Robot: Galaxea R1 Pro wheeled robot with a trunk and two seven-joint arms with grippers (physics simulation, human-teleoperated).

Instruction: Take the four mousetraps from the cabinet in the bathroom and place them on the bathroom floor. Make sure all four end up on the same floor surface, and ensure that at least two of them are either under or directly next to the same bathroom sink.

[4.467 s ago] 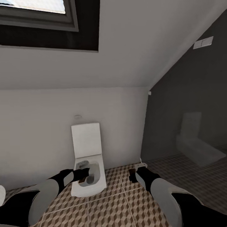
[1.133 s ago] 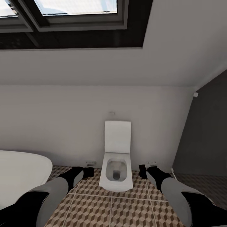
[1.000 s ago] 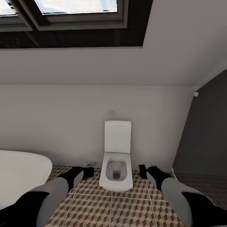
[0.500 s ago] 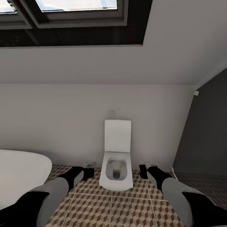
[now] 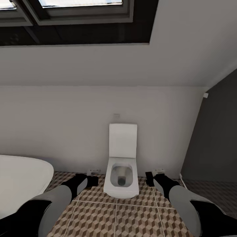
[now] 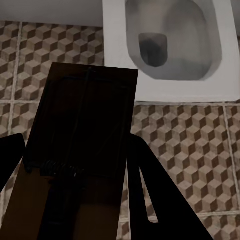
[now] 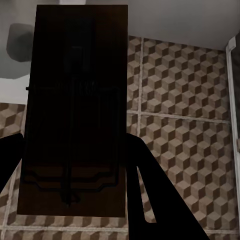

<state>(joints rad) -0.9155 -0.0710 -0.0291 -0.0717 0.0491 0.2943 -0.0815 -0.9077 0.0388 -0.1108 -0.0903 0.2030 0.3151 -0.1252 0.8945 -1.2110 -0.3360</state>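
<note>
We face a white square-bowled toilet (image 5: 122, 174) with its lid raised against a pale grey wall, and both our arms reach forward on either side of it. Our left gripper (image 5: 92, 180) hangs just to the left of the bowl, and our right gripper (image 5: 148, 178) just to its right, both low over the bathroom floor (image 5: 131, 217) of large square tiles patterned with small brown, beige and white cubes.

In the left wrist view, a flat dark brown wooden mousetrap (image 6: 82, 150) with a dark wire spring lies lengthwise between the two black fingers (image 6: 155, 200), which press against its long edges; the left gripper is closed on it, partly narrowed to the trap's width. The trap's far end reaches out beyond the fingertips towards the toilet bowl (image 6: 172, 42).

In the right wrist view, a second flat dark brown wooden mousetrap (image 7: 75, 110) with dark metal wire sits the same way between the black fingers (image 7: 150, 195), clamped by its sides, jutting well past the fingertips over the tiles.

A white rounded bathtub rim (image 5: 19, 184) sits at our left. A dark grey wall (image 5: 214, 141) stands to our right, and a dark-framed skylight (image 5: 75, 19) slants overhead.
</note>
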